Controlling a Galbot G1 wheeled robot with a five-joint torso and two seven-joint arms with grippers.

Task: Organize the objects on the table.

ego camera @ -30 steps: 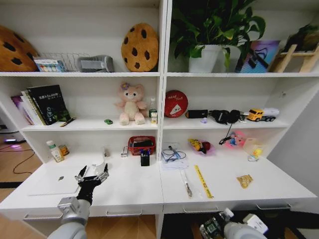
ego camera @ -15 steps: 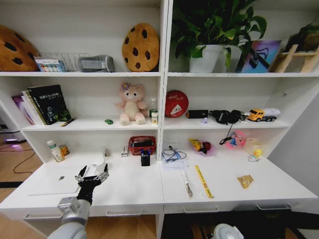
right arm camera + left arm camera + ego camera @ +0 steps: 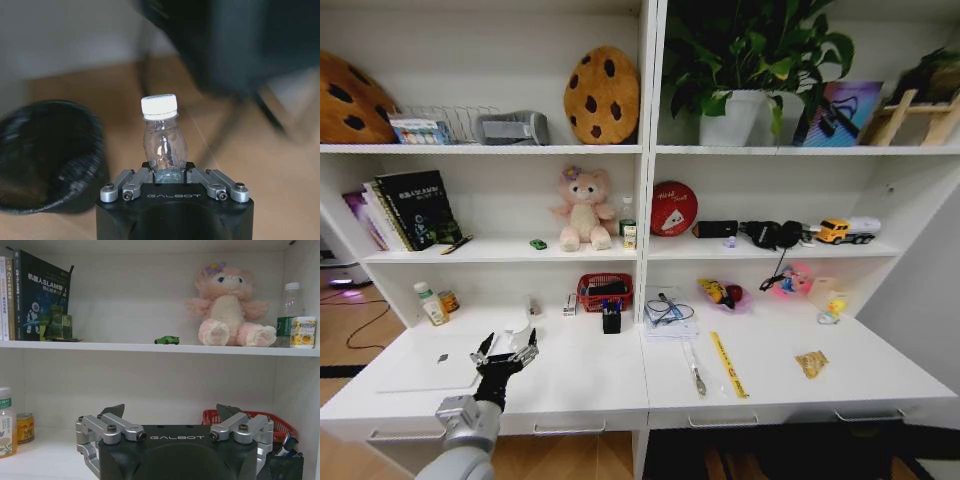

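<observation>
Judging from how things lay, a disposal step was in hand: the right gripper (image 3: 170,176), hanging low above the wooden floor, had its jaws closed on the base of a clear plastic bottle (image 3: 162,140) with a white cap, held tilted with its cap down just beside a black waste bin (image 3: 47,155). The next move would seemingly call for the bottle to be carried over the bin's mouth and the jaws released there.

The long white counter (image 3: 590,385) was seen still scattered with the objects. The silver laptop (image 3: 430,362) lay closed at its left end, with the left gripper (image 3: 503,350) poised high above its inner edge, jaws spread wide and empty. The yellow ruler (image 3: 727,362) lay right of centre beside a pen (image 3: 694,372). A small can (image 3: 23,427) stood by the back wall next to a green-labelled bottle (image 3: 5,421).

A red basket (image 3: 604,291) held dark items that could not be identified, and a black mesh pen holder (image 3: 611,318) in front of it held pens. The tiny green toy car (image 3: 167,340) sat on the shelf above, near a pink teddy bear (image 3: 229,307).
</observation>
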